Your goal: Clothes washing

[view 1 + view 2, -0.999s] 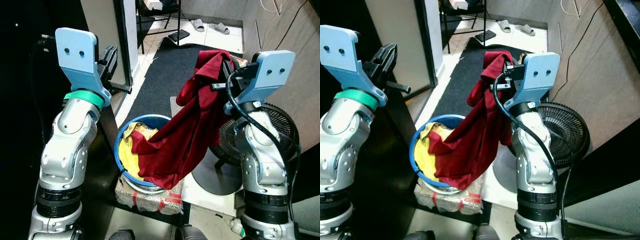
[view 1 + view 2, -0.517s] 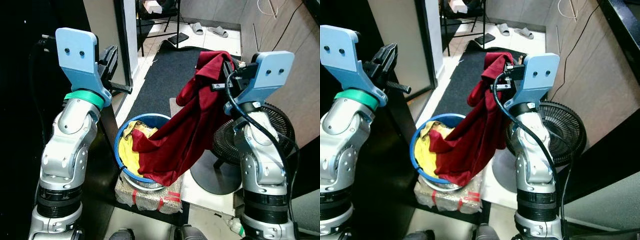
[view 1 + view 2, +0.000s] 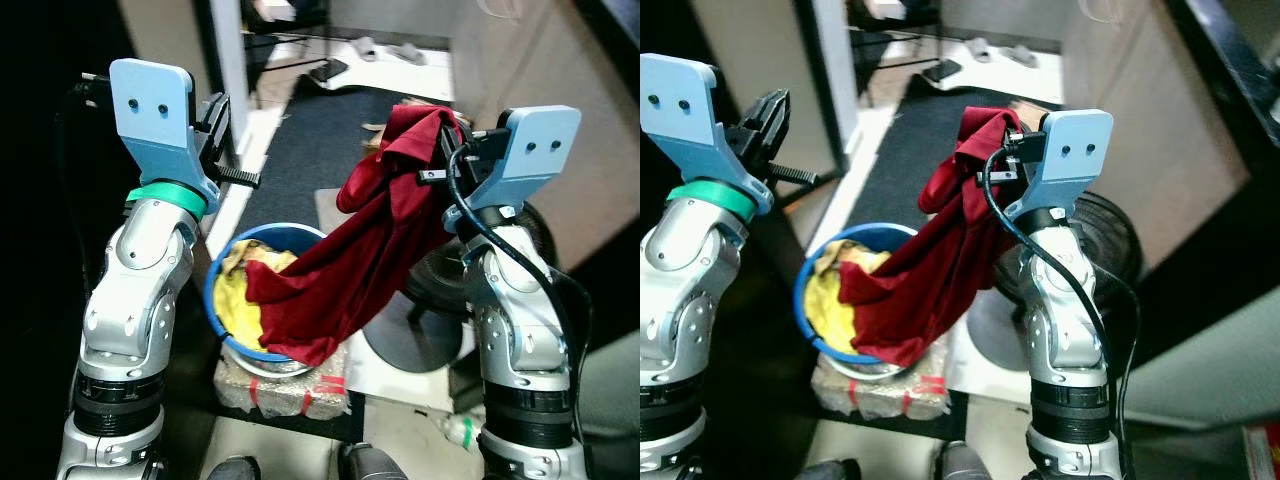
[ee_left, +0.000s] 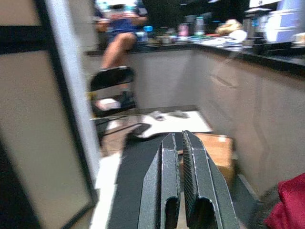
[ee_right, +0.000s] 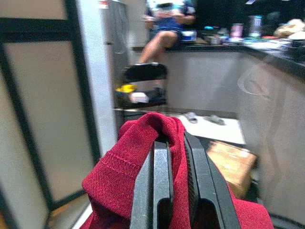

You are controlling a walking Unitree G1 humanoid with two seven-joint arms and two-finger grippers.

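A dark red garment hangs from my right gripper, which is shut on its upper fold at chest height. The cloth's lower end trails into a blue basin on the floor, where yellow clothes lie. In the right wrist view the red fabric wraps around the two closed fingers. My left gripper is raised at the left, shut and holding nothing; its fingers press together in the left wrist view.
The basin rests on a wrapped block. A black floor fan stands behind my right arm. A dark mat runs ahead to a chair, slippers and a seated person. A door frame is at left.
The whole view has shifted as the camera moved; basin and fan now sit further left. The red garment still hangs from my right gripper. Both arms keep their pose.
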